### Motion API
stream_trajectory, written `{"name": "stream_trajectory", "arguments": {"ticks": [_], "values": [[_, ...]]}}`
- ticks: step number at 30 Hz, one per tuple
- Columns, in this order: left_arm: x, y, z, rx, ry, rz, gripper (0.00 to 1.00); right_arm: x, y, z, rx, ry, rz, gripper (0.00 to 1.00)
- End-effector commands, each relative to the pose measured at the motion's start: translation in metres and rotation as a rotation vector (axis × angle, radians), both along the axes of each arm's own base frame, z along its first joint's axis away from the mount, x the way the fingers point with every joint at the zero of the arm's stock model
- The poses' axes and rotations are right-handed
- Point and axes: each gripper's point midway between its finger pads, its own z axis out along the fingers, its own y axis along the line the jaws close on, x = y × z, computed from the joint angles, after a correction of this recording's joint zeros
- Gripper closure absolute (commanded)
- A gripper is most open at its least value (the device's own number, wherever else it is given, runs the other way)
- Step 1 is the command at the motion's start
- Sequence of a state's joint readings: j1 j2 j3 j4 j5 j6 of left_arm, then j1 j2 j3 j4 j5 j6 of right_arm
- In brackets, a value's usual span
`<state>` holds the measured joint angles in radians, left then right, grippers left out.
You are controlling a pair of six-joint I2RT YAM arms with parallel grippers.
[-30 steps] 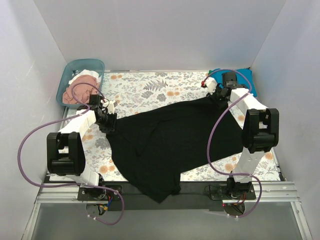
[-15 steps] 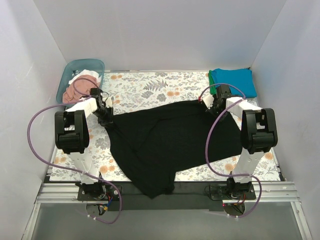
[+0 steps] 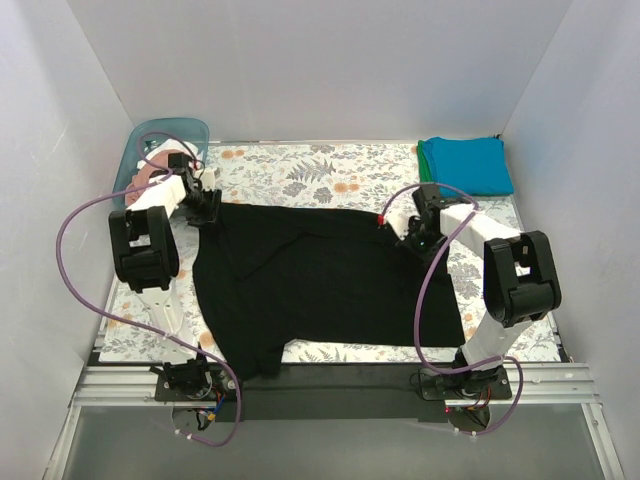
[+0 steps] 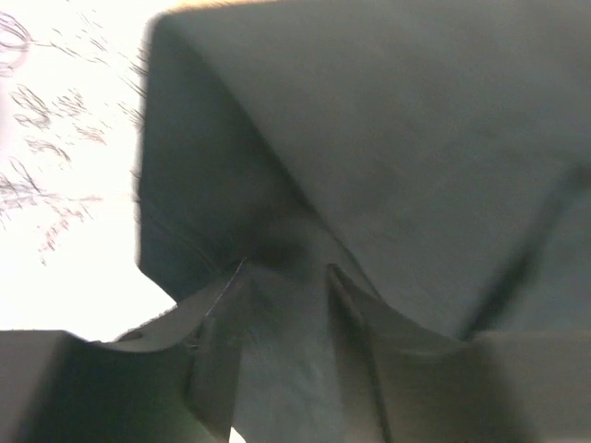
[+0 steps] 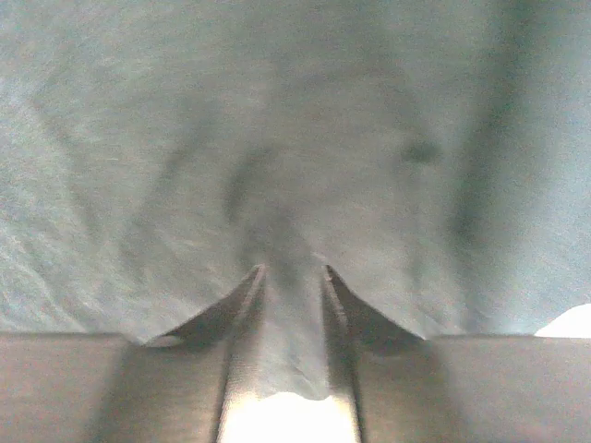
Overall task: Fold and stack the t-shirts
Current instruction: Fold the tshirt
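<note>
White walls close round your work area on three sides, and the desk (image 3: 300, 175) under its floral-patterned cloth fills the floor of it. Spread across the desk, stretching from your left tool (image 3: 208, 205) to your right tool (image 3: 408, 235) and towards the near edge, lies the black cotton t-shirt (image 3: 320, 280). It is mostly flat, with a few creases, and one end hangs over the near edge. Just behind your left tool stands the teal plastic tub (image 3: 165, 125), with dusty pink cloth (image 3: 140, 182) in it. Beyond your right tool and to its outer side, well apart from it, you have a folded teal-blue t-shirt (image 3: 470, 160) lying on a folded green t-shirt (image 3: 425, 165).

Your left tool is opening over the far left corner of the black t-shirt. In its wrist view, dark cloth runs between the fingers (image 4: 217, 314) and the folds draw in towards them. Your right tool is over the shirt near its far right corner, and there the fingers stand apart with nothing pinched between them.
</note>
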<state>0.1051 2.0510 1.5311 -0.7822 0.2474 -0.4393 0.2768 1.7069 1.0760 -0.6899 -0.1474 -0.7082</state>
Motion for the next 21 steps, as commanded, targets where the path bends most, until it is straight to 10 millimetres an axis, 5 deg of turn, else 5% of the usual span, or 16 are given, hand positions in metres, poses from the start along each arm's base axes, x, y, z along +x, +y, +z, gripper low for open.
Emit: {"name": "stream_trajectory", "arguments": {"ticks": [1, 6, 14, 21], "values": [[-0.007, -0.03, 0.093, -0.141, -0.183, -0.118, 0.59, 0.034, 0.0, 0.055, 0.087, -0.096, -0.072, 0.61], [-0.034, -0.05, 0.116, -0.215, -0.18, -0.196, 0.51, 0.056, -0.006, 0.061, 0.043, -0.144, -0.061, 0.58], [-0.074, -0.071, 0.079, -0.159, -0.083, -0.272, 0.5, 0.075, -0.042, 0.027, -0.089, -0.102, -0.104, 0.6], [-0.079, -0.058, 0.045, -0.097, -0.018, -0.193, 0.5, 0.114, -0.067, -0.004, -0.1, -0.057, -0.21, 0.64]]}}
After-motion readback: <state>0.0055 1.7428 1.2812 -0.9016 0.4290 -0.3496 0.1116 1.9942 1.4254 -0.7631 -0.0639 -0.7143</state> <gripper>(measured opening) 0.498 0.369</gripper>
